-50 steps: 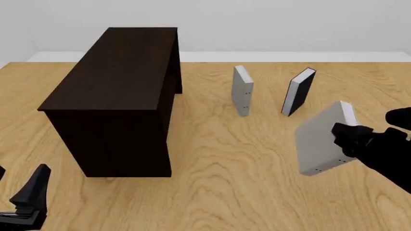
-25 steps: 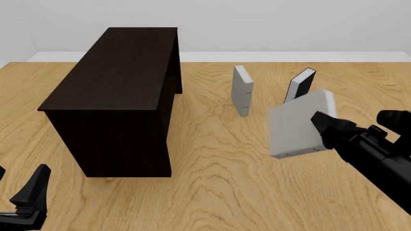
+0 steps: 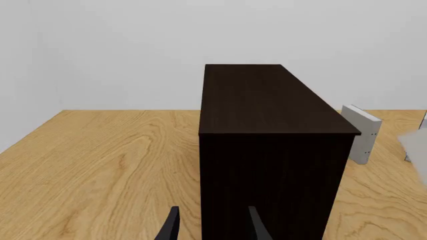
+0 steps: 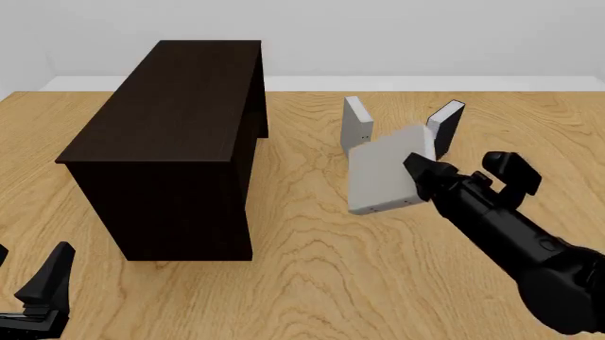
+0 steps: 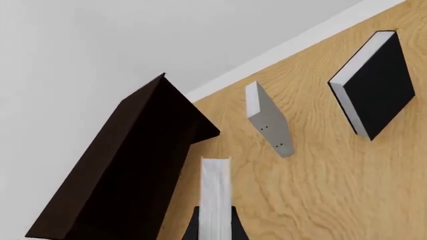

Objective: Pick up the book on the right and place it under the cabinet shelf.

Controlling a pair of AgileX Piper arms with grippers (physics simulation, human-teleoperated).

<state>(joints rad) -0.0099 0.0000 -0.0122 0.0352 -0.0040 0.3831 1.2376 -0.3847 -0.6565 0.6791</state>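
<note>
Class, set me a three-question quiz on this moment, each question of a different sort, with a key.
1. True or false: the right gripper holds the grey book off the table.
2. Which stands nearer the cabinet: A the black book, B the other grey book?
3. Fill in: the left gripper holds ____.

Key: 1 true. 2 B. 3 nothing; its jaws are apart.
</note>
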